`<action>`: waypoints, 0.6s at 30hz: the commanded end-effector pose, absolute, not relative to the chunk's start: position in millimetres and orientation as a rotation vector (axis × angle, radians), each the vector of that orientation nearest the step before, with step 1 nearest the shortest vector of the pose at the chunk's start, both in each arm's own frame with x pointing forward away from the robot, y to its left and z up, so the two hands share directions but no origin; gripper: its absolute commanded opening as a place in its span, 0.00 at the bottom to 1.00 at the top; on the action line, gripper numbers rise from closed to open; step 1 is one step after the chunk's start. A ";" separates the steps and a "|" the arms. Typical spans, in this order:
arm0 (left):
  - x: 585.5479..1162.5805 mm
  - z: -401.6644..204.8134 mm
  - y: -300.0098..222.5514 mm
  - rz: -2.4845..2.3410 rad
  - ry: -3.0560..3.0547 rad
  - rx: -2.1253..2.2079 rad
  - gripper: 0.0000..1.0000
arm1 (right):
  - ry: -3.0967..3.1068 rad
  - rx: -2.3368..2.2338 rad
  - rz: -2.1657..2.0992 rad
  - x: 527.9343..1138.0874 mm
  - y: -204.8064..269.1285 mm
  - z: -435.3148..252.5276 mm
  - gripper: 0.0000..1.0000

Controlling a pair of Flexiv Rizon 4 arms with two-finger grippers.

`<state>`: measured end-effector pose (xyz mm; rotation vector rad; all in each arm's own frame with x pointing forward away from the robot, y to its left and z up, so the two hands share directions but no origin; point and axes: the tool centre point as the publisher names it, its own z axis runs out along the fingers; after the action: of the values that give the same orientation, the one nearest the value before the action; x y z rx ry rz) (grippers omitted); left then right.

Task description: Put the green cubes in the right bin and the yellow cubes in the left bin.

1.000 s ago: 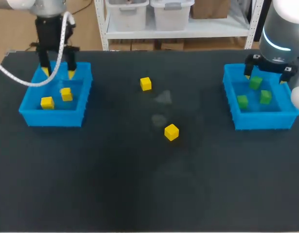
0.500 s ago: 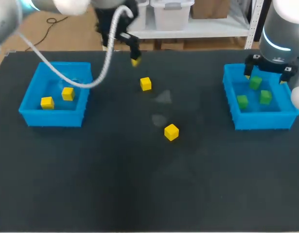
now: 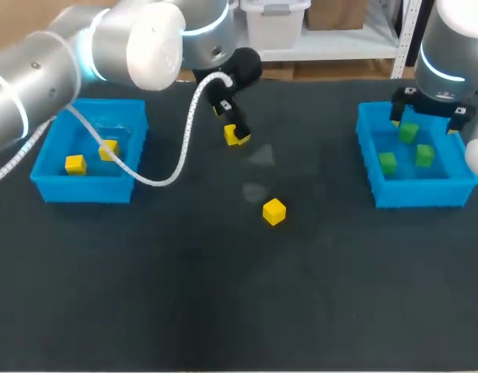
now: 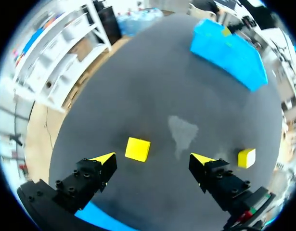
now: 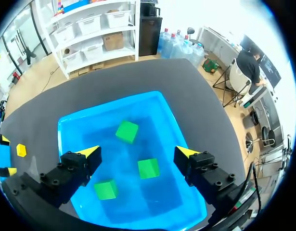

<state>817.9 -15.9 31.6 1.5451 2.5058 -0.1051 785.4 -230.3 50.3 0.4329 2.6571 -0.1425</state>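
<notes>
Left gripper (image 4: 152, 158) is wide open, hanging right over a yellow cube (image 4: 137, 148). That cube sits on the table between the fingers, a bit closer to one tip. From above the arm covers part of it, so I can't tell how low the fingers are. The other yellow cube (image 3: 274, 211) lies off to the side. Right gripper (image 5: 137, 151) hangs open over the right bin (image 5: 155, 120), well apart.

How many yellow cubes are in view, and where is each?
4. Two are in the left bin: the left cube and the right cube. A third cube lies on the table at the open left tool. The fourth cube lies near the table's middle. None seems hidden.
</notes>
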 end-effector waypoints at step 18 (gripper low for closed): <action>850.4 -6.3 -21.4 -0.044 2.559 1.640 1.00 | 2.649 0.434 -0.143 782.4 -230.8 50.3 1.00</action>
<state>843.2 -18.9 -3.0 1.6278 2.5442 -0.0444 785.4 -230.3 50.3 0.4329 2.6571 -0.1426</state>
